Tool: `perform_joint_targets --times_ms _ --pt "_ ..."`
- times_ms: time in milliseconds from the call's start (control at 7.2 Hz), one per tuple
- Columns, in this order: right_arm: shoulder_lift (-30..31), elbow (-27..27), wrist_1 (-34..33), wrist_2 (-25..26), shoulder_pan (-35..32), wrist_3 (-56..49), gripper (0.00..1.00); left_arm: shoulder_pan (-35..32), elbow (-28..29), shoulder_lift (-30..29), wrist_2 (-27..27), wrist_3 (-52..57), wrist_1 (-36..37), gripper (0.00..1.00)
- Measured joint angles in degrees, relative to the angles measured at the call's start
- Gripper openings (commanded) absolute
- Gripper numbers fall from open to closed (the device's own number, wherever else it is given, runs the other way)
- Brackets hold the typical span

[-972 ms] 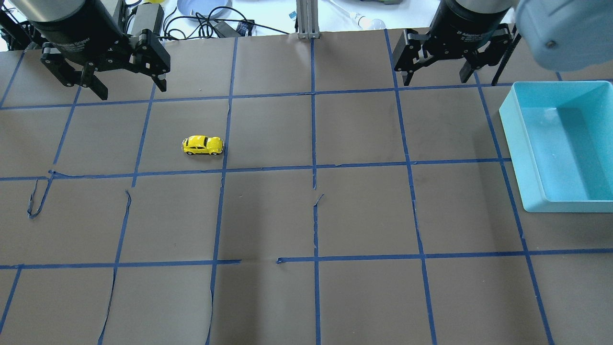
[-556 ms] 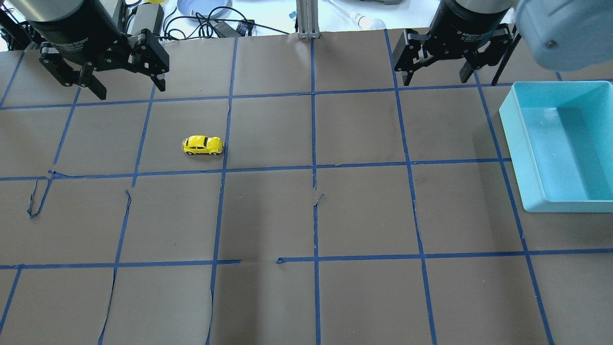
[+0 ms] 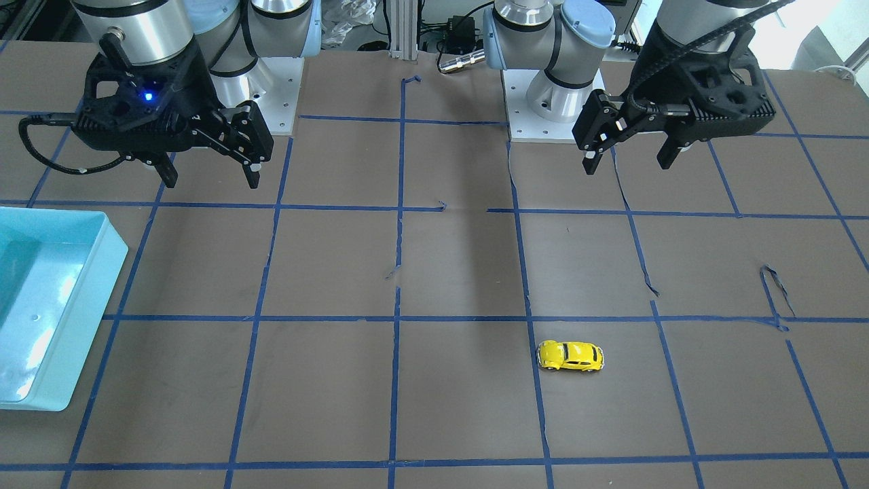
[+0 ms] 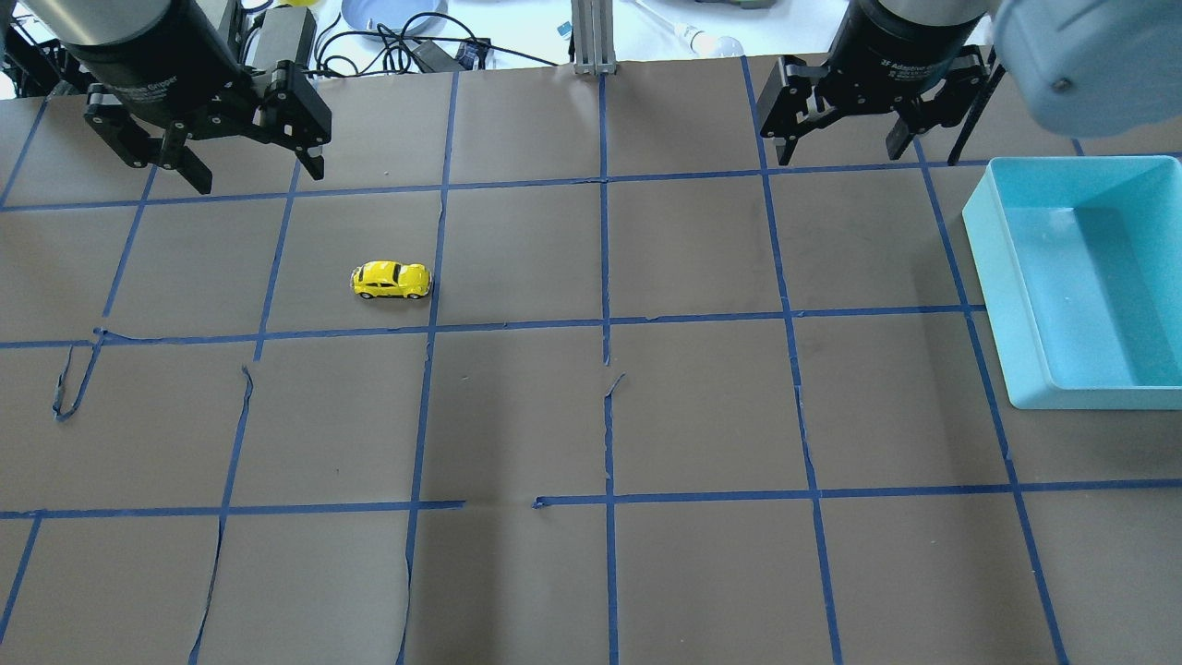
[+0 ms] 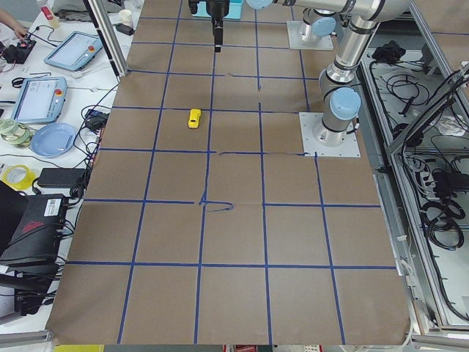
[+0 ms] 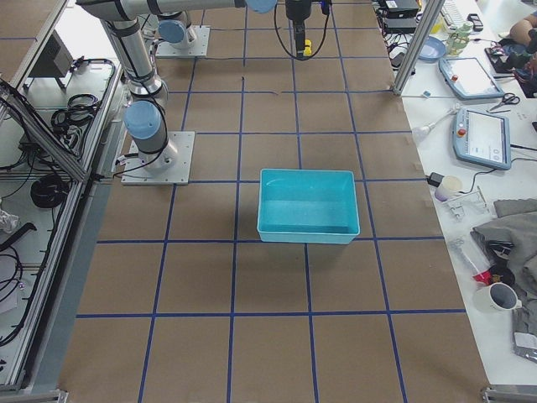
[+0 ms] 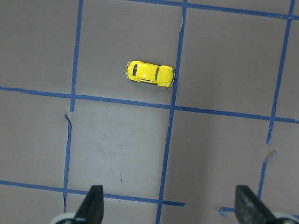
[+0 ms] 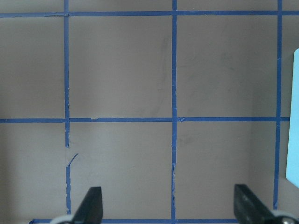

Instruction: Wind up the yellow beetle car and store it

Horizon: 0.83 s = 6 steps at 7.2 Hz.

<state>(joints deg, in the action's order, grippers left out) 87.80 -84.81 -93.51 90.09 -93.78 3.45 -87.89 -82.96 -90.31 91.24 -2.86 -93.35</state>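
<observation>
The yellow beetle car stands on its wheels on the brown table, left of centre. It also shows in the front view, the left side view and the left wrist view. My left gripper is open and empty. It hovers at the back left, behind and left of the car, as the front view and its wrist view also show. My right gripper is open and empty at the back right, seen also in the front view and its wrist view.
A light blue open bin stands on the right of the table, empty inside; it also shows in the front view and the right side view. Blue tape lines grid the table, with some loose, peeled ends. Cables and devices lie beyond the far edge.
The left gripper has stayed in place at the back left. The car and the right gripper have not visibly moved. Both grippers stay open.
</observation>
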Motion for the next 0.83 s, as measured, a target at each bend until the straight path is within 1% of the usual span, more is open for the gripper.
perform_joint_targets --times_ms 278,417,833 --pt "0.02 -0.07 0.00 0.02 0.00 0.00 1.00 0.00 -0.30 -0.10 0.21 4.18 -0.04 1.00" --pt "0.05 -0.18 0.00 0.06 0.00 -0.01 1.00 0.01 -0.56 -0.02 0.35 5.00 0.22 0.95" --pt "0.09 -0.26 0.00 0.09 0.00 -0.02 1.00 0.08 -1.02 0.01 -0.02 6.41 2.52 0.95"
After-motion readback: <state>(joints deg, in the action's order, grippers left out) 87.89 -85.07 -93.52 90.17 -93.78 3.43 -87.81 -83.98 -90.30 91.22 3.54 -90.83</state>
